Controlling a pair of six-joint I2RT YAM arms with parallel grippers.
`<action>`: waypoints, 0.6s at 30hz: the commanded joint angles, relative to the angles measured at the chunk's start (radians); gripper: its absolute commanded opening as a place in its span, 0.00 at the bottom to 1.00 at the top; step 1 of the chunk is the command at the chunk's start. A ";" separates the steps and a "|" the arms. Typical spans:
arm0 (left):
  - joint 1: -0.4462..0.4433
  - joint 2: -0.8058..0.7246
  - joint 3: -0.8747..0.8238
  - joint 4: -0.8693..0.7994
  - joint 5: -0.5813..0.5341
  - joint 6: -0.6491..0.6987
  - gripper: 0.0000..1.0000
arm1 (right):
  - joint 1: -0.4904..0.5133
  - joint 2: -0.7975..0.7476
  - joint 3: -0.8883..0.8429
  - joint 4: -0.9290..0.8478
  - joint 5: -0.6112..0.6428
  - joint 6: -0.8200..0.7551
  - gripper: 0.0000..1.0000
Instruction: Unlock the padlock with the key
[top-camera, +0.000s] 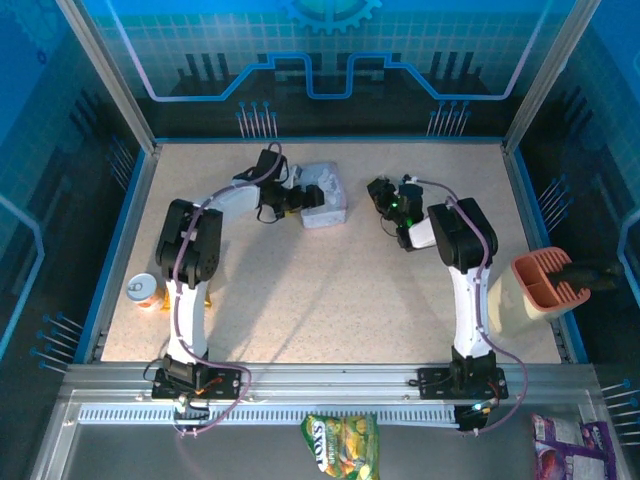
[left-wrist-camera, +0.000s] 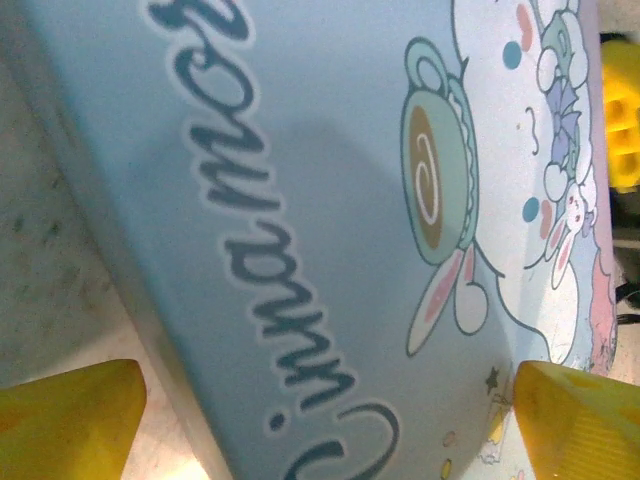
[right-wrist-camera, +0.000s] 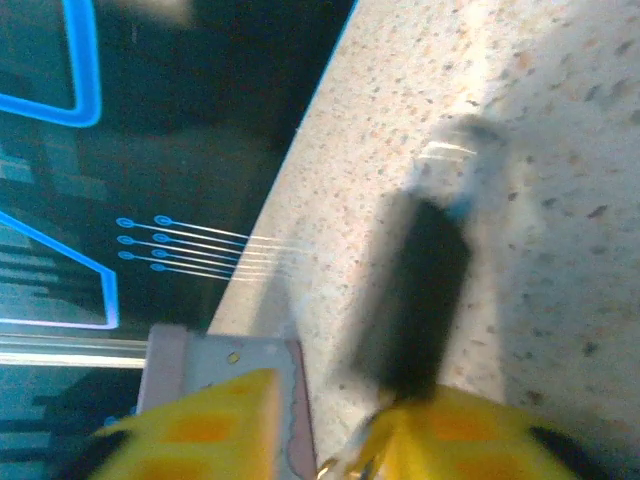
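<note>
The left gripper (left-wrist-camera: 325, 425) has its jaws spread wide astride the pale blue tin (left-wrist-camera: 300, 200). The right gripper (right-wrist-camera: 330, 440) hangs low over the counter (right-wrist-camera: 560, 250), its jaws too blurred to judge. The padlock (right-wrist-camera: 425, 290) lies just beyond them. Whether its shackle is freed I cannot tell, and the unlocking looks unfinished.

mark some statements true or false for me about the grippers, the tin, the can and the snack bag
1. The left gripper stands wide open at the tin. True.
2. The tin is plain grey. False: it is pale blue with lettering and a cartoon rabbit.
3. A can stands near the table's left edge. True.
4. The snack bag lies beside the tin. False: it lies in front of the arm bases, off the table.
5. The right gripper touches the tin. False: it sits apart, to the tin's right.
</note>
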 joint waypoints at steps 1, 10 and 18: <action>0.016 -0.092 -0.136 0.092 -0.024 -0.021 0.99 | 0.029 -0.149 -0.074 -0.282 -0.065 -0.209 0.72; -0.031 -0.632 -0.800 0.818 -0.439 0.273 0.99 | 0.205 -0.693 -0.321 -0.681 0.335 -0.842 1.00; -0.023 -0.902 -1.017 0.678 -0.893 0.408 0.99 | 0.123 -1.021 -0.592 -0.605 0.499 -0.942 1.00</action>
